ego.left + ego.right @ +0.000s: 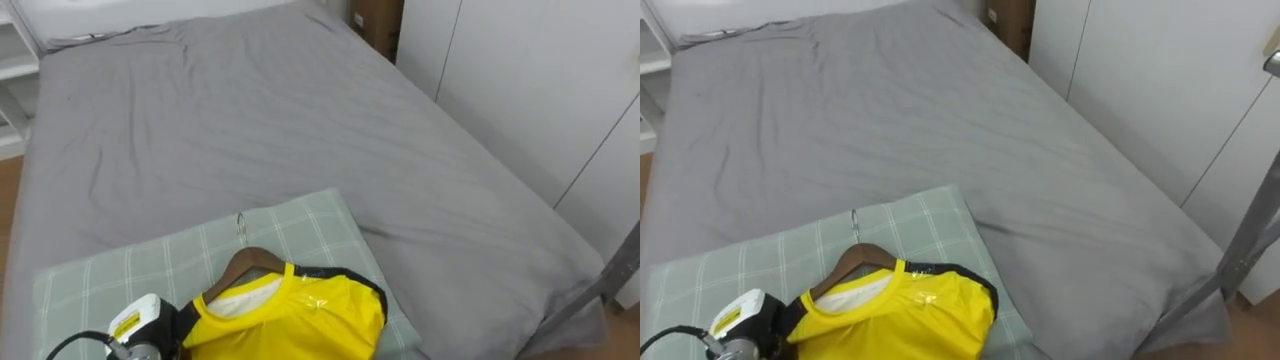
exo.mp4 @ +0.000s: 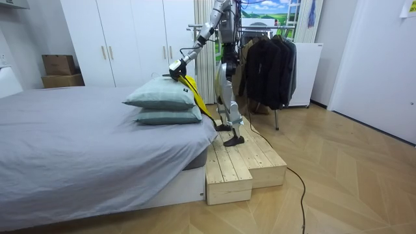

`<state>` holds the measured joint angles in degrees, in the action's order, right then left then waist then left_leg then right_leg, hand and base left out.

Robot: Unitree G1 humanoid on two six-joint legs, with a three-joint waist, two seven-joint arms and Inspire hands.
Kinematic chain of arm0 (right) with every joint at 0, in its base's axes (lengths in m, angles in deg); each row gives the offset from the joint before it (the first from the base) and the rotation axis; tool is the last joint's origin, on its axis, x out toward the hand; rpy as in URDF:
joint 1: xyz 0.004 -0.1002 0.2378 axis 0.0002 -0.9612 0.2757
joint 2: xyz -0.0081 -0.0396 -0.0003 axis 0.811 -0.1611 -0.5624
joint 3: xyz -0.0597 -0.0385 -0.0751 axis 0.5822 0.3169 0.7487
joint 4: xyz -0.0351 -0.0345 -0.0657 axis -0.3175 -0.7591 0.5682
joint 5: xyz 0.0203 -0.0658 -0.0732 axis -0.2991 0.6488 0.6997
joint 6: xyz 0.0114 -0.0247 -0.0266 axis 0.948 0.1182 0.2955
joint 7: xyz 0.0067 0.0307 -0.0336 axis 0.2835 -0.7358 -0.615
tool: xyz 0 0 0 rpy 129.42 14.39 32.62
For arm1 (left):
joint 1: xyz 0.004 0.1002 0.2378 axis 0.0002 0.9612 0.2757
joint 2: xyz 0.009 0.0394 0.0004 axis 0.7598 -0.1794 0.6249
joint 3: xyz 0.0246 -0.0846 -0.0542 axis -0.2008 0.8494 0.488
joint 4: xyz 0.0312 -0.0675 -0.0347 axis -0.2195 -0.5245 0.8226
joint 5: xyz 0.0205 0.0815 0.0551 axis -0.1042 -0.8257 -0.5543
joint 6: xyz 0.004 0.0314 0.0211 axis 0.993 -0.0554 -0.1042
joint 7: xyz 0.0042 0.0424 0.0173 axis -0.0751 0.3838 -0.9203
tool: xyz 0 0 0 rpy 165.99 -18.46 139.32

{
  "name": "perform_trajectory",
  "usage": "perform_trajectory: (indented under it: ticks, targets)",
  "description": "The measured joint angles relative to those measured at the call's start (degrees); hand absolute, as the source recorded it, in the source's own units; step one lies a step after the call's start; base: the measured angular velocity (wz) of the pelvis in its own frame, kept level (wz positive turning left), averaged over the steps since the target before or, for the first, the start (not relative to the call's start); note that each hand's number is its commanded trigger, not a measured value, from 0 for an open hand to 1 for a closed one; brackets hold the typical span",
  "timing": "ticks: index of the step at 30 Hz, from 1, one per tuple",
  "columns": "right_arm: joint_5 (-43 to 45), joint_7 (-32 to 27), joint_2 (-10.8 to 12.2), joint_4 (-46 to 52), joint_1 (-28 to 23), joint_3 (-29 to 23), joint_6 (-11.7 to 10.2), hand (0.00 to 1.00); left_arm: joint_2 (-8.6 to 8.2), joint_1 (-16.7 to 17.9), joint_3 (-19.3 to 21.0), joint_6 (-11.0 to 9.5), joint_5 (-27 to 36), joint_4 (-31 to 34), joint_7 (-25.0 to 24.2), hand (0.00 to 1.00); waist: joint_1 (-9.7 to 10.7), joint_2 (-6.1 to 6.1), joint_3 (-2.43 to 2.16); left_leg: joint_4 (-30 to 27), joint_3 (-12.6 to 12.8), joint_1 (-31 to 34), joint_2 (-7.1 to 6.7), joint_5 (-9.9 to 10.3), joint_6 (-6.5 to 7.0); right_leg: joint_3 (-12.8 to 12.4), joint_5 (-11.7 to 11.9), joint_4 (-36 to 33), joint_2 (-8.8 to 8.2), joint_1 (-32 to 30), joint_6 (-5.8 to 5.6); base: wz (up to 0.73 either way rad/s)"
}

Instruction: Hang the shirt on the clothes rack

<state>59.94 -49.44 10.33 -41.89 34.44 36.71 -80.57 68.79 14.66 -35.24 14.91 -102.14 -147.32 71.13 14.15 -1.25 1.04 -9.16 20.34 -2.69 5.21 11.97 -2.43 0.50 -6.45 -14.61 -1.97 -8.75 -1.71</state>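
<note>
Two stacked at the foot of the bed (image 1: 300,130), with the checked top pillow (image 1: 150,265) serving as a work surface. Lying on the top pillow's near end: yellow shirt (image 1: 300,318), dressed on a wooden hanger (image 1: 250,265), metal hook (image 1: 241,225) pointing toward the top pillow's far edge. Seems laid flat there to keep collar seated on hanger. Reaching onto the top pillow's near left corner: left hand (image 1: 165,320), tucked at the shirt's shoulder, probably to lift by the hanger; cannot tell whether closed on anything. Trails off the top pillow's side in the room view, so likely partly raised. Well away from the top pillow: rack of dark clothes (image 2: 263,65), the probable destination.
</note>
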Motion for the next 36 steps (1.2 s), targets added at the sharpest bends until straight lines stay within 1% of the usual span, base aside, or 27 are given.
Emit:
perform_trajectory:
  ticks: [3,5,11,13,15,17,18,19,21,24,28,31,33,36]
  targets:
    - [0.0,0.0,0.0,-0.2,-0.1,-0.9,-0.1,0.0,-0.02,1.0,1.0,-0.9,1.9,1.2,0.5,1.0,-0.3,0.04,-0.07,0.0,-0.1,0.0,0.02,0.0,0.0,0.2,0.0,0.3,-0.01,0.2,0.0,0.02]
    - [0.0,0.0,0.0,-0.5,-0.1,-0.9,-0.1,0.0,-0.02,1.5,1.0,-1.2,3.6,1.8,1.2,1.0,-0.3,0.1,-0.12,0.0,-0.1,0.0,0.05,0.0,0.0,0.3,0.0,0.5,-0.01,0.4,0.0,0.04]
    - [-0.1,-1.6,0.1,-0.7,-0.6,-2.2,-0.7,0.0,-0.26,1.8,1.4,-1.3,5.0,4.9,2.9,1.0,-0.5,-0.22,-0.35,0.0,-1.1,-0.5,0.08,0.0,0.0,0.8,0.1,1.0,-0.01,1.1,-0.06,0.04]
    - [-0.2,-2.0,0.1,-0.4,-1.0,-2.4,-1.1,0.0,-0.29,2.6,2.3,-1.2,5.2,7.8,3.5,1.0,-0.7,-0.31,-0.43,0.0,-1.8,-0.5,0.13,0.0,0.0,1.1,0.1,1.0,-0.01,1.2,-0.04,0.08]
    - [-0.3,-2.6,0.1,-0.3,-2.0,-4.1,-1.4,0.0,-0.26,4.4,2.4,-1.3,5.5,13.0,5.1,1.0,-1.3,-0.41,-0.52,0.0,-2.4,-0.9,0.2,0.0,0.0,1.5,0.1,1.0,0.0,1.9,-0.02,0.1]
    - [-0.4,-3.2,0.1,-0.3,-2.3,-4.3,-1.5,0.0,-0.27,5.0,2.3,-1.3,6.2,15.4,6.5,1.0,-2.1,-0.49,-0.78,0.0,-2.7,-1.1,0.19,0.0,0.0,1.5,0.1,1.0,0.0,2.2,-0.02,0.06]
    - [-0.5,-3.2,0.2,-0.3,-2.6,-4.3,-1.6,0.0,-0.27,5.9,2.4,-1.3,6.2,17.7,7.6,1.0,-2.1,-0.49,-0.78,0.1,-3.3,-1.1,0.17,0.0,0.0,1.7,0.1,1.0,-0.01,2.5,-0.02,0.08]
    - [-0.5,-3.2,0.2,-0.2,-2.6,-4.3,-1.6,0.0,-0.28,6.4,2.3,-1.4,6.3,18.6,8.0,1.0,-2.1,-0.47,-0.79,0.1,-3.4,-1.3,0.17,0.0,0.0,1.8,0.1,1.1,-0.02,2.8,-0.02,0.09]
    - [-0.5,-2.9,0.3,-0.1,-2.5,-4.3,-1.8,0.0,-0.35,8.2,2.3,-2.3,8.3,20.9,9.0,1.0,-2.1,-0.4,-0.91,0.5,-3.6,-2.2,0.18,0.0,0.0,2.1,0.1,1.7,-0.02,4.0,-0.02,0.07]
    - [-0.5,-2.2,0.3,0.0,-2.5,-4.8,-2.0,0.0,-0.6,8.3,2.3,-2.4,9.4,21.2,9.0,1.0,-2.0,-0.26,-0.98,0.5,-3.9,-2.9,0.17,0.0,0.0,2.3,0.1,2.2,-0.06,5.0,-0.05,0.06]
    - [-0.8,-1.9,0.4,0.2,-2.4,-4.8,-2.5,0.0,-0.78,8.4,2.2,-2.4,9.1,22.5,9.0,1.0,-2.0,-0.36,-0.98,0.4,-4.2,-2.8,0.18,0.0,0.0,2.6,0.5,3.3,-0.07,5.6,-0.16,0.05]
    - [-0.8,-2.0,0.5,0.2,-2.4,-4.8,-3.0,0.0,-0.81,8.8,2.2,-2.7,8.2,25.7,10.3,1.0,-2.0,-0.49,-0.98,0.3,-4.7,-2.4,0.18,0.0,0.0,3.0,0.9,4.0,-0.07,5.8,-0.22,0.06]
    - [-0.7,-2.0,0.6,0.1,-2.7,-4.9,-3.8,0.0,-0.8,9.9,2.2,-2.8,7.3,30.5,11.5,1.0,-1.9,-0.54,-1.0,0.3,-5.3,-1.9,0.18,0.0,0.0,3.6,1.0,4.1,-0.18,5.8,-0.23,0.11]
    - [-0.7,-1.9,0.6,0.4,-3.2,-5.5,-3.8,0.0,-0.8,10.5,2.0,-3.5,7.2,34.7,12.7,1.0,-1.8,-0.63,-0.96,0.3,-6.1,-1.9,0.3,0.0,0.0,4.3,1.0,4.1,-0.2,6.0,-0.2,0.12]
